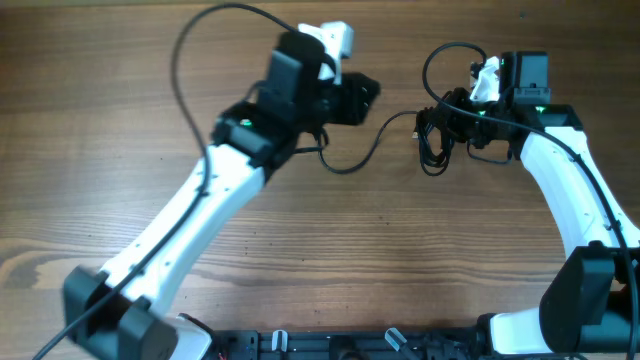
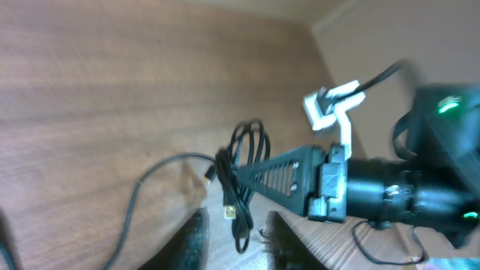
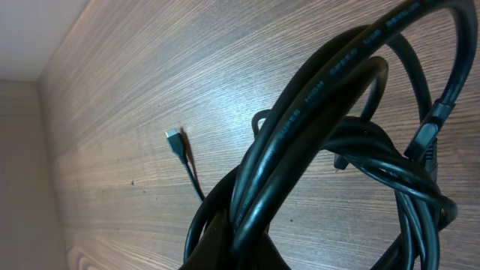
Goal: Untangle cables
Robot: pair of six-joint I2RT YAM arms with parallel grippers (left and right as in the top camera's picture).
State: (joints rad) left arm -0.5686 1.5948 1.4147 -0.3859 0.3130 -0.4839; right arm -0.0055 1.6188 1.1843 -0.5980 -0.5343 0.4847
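Over the wooden counter [image 1: 120, 200], right of the middle, the right end effector [image 1: 432, 125] pinches a black cable bundle [image 1: 437, 152]. One loose tail [image 1: 350, 165] runs left. The left end effector [image 1: 365, 98] is slightly open, holding nothing.

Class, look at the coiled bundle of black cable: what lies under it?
Under the coiled black cable bundle, the right wrist view shows brown wooden table and one loose thin cable end with a small plug. The wood directly behind the thick loops is covered.
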